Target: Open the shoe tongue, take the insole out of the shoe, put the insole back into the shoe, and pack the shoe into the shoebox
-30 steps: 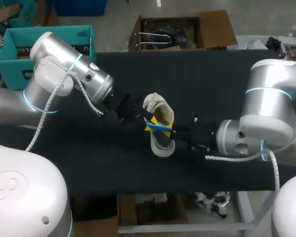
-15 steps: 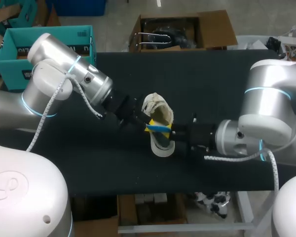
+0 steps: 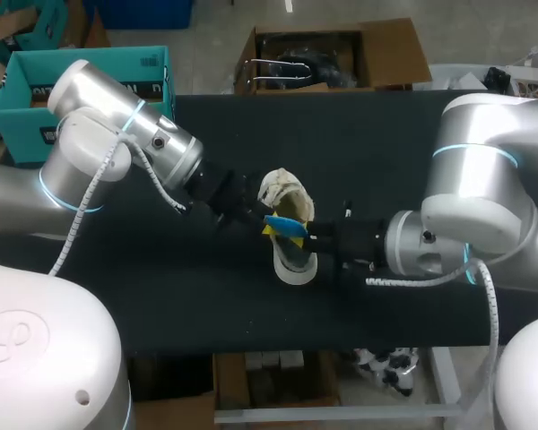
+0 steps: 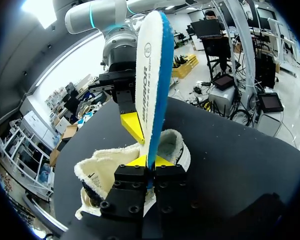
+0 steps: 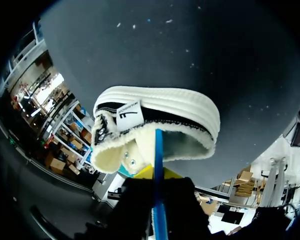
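The shoe [image 3: 295, 265] lies mid-table [image 3: 386, 161], its lined opening left exposed so the insole [image 3: 287, 227] can be fed in. Just over that opening the insole is held on edge. It is pinched narrowly at one end by the left gripper [image 4: 148, 161] and clamped further along by the right gripper [image 5: 156, 173], presumably to steady and guide it. Beyond the far left corner a teal box [image 3: 90, 76] is seen, probably the shoebox.

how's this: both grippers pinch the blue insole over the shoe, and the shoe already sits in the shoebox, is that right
Not quite. The left gripper and right gripper do both pinch the blue insole over the shoe, but the head view shows the shoe standing on the black table, not boxed yet.
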Motion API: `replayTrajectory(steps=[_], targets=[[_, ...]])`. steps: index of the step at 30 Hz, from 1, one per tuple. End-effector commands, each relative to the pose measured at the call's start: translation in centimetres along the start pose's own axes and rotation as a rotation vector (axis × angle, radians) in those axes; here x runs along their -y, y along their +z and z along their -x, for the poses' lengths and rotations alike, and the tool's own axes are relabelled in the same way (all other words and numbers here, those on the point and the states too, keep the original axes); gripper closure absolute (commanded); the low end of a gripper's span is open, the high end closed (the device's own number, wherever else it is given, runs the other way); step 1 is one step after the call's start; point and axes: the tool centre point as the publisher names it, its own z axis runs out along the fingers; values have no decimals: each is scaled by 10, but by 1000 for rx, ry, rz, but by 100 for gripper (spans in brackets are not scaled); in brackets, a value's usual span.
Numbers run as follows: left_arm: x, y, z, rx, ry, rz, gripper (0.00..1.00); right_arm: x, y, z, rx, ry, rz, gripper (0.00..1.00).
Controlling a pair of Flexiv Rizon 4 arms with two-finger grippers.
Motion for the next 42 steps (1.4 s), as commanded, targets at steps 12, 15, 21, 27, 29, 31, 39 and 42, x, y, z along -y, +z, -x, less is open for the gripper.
replayTrajectory(steps=[12, 15, 21, 27, 29, 31, 39, 42], targets=[[-29, 12, 18, 10, -57, -4, 100, -28, 23, -8, 19, 60, 17, 100], [-31, 13, 18, 12, -66, -11, 100, -31, 22, -8, 17, 70, 18, 100], [-21, 5, 13, 13, -50, -29, 90, -31, 18, -7, 15, 78, 19, 100], [-5, 0, 8, 11, -13, -37, 78, -35, 11, -6, 7, 83, 19, 100], [-2, 1, 7, 4, -8, -42, 78, -36, 10, -6, 6, 84, 18, 100], [1, 4, 6, -6, -3, -43, 77, -38, 10, -7, 5, 84, 16, 100], [5, 12, 5, -18, -4, -37, 89, -35, 6, -15, 9, 49, 20, 100], [4, 13, 6, -13, -7, -34, 100, -33, 6, -15, 13, 43, 24, 100]])
